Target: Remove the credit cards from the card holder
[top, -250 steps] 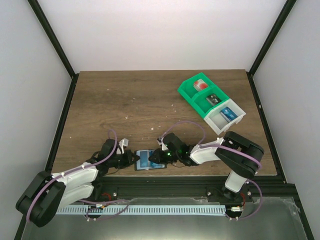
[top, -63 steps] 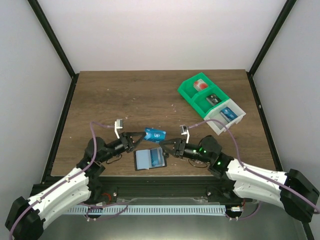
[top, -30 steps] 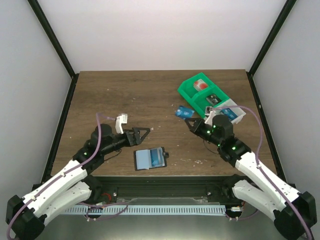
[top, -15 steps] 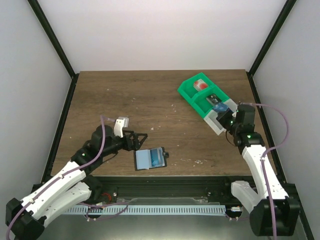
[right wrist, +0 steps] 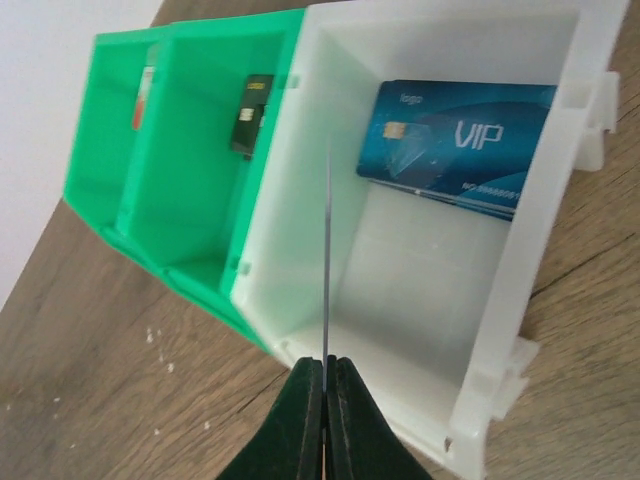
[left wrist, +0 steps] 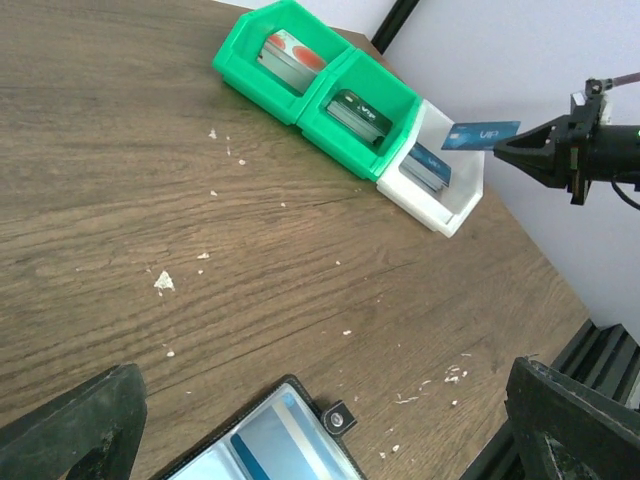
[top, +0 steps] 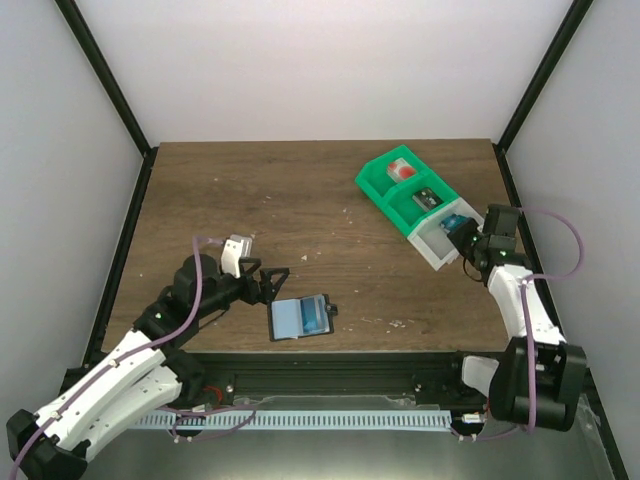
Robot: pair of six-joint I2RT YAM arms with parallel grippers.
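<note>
The card holder (top: 300, 318) lies open and flat near the table's front edge, a blue card showing under its clear pocket (left wrist: 268, 446). My left gripper (top: 275, 283) hovers just left of it and above it, open and holding nothing (left wrist: 322, 380). My right gripper (top: 468, 240) is shut on a blue credit card (top: 455, 222), held edge-on (right wrist: 327, 260) over the white compartment (right wrist: 290, 200) of the bin. Other blue credit cards (right wrist: 460, 145) lie stacked inside that compartment. In the left wrist view the held card (left wrist: 482, 135) hangs level above the white compartment.
The green-and-white bin (top: 372, 186) stands at the back right; its two green compartments (left wrist: 300, 110) hold a red-marked card and a dark card. Small white crumbs dot the wooden table (top: 260, 190). Black frame posts run along both table sides.
My right arm has swung the blue card from mid-table to above the bin's white compartment. The left gripper opened and rose away from the card holder.
</note>
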